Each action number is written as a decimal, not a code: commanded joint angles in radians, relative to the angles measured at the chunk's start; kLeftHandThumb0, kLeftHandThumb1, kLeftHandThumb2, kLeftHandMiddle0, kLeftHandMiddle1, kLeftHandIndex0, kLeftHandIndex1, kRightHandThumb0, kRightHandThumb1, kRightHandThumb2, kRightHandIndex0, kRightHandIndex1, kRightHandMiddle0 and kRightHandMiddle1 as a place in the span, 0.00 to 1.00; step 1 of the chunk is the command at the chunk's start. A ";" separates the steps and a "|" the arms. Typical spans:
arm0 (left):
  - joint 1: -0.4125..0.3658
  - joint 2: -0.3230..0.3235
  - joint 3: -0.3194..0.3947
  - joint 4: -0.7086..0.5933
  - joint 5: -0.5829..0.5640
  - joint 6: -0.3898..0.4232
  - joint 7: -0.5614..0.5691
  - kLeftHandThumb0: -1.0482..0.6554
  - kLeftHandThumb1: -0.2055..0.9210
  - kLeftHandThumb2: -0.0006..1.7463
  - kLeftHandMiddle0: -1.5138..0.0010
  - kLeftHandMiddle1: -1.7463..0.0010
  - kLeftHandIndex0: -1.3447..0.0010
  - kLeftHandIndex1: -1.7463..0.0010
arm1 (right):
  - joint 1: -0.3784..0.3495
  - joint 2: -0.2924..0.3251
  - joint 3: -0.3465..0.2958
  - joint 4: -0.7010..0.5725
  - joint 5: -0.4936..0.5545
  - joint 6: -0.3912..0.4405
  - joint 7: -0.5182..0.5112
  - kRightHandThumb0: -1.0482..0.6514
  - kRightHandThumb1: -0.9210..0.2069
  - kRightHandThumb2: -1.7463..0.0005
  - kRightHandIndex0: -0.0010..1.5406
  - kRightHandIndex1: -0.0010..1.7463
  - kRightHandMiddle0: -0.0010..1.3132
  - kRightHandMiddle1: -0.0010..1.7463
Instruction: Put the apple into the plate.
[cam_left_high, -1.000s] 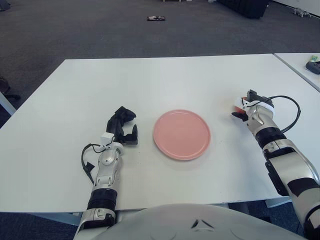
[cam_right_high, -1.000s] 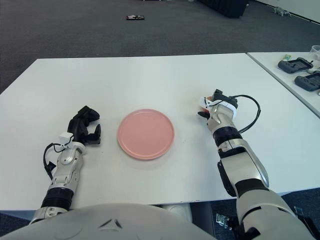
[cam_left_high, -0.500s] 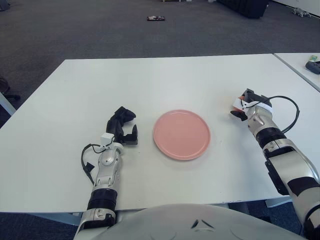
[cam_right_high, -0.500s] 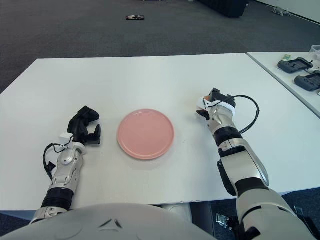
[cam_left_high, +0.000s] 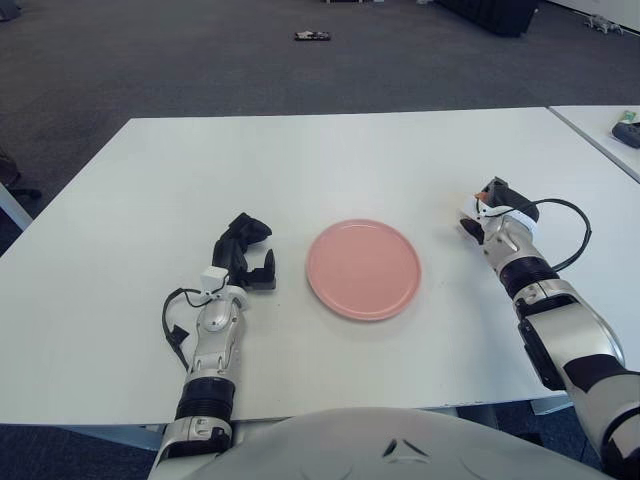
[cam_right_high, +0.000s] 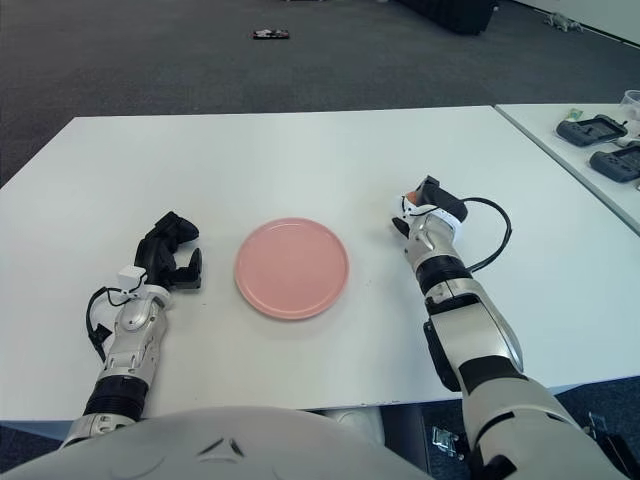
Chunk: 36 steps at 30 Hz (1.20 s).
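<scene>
1 apple (cam_left_high: 483, 205), likely firm, smooth and light, best gripped around its middle, sat clasped in right hand (cam_left_high: 489, 211) right of plate (cam_left_high: 363, 269); left hand (cam_left_high: 246, 256) rested slack on worktop (cam_left_high: 300, 160).

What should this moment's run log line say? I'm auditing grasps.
right robot hand: on apple, right of pink plate | plate: empty | left robot hand: idle on table
</scene>
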<state>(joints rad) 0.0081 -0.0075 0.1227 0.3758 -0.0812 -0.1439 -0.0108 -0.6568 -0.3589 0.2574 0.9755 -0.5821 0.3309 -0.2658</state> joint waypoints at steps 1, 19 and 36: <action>0.031 -0.005 0.005 0.041 -0.007 0.052 0.007 0.61 0.11 1.00 0.39 0.00 0.46 0.05 | 0.021 0.015 -0.022 0.016 0.039 -0.028 -0.011 0.61 0.83 0.05 0.58 0.94 0.49 1.00; 0.026 0.001 0.008 0.046 -0.008 0.053 0.002 0.61 0.11 1.00 0.39 0.00 0.46 0.06 | 0.090 0.034 -0.178 -0.061 0.226 -0.268 -0.129 0.61 0.88 0.02 0.62 0.93 0.51 1.00; 0.025 -0.004 0.005 0.042 -0.013 0.046 0.001 0.61 0.10 1.00 0.39 0.00 0.45 0.06 | 0.150 0.209 -0.378 -0.437 0.552 -0.299 -0.020 0.62 0.89 0.00 0.61 0.96 0.52 1.00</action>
<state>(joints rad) 0.0034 -0.0074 0.1301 0.3753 -0.0926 -0.1453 -0.0113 -0.5066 -0.1987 -0.1127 0.6981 -0.0716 0.0010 -0.3064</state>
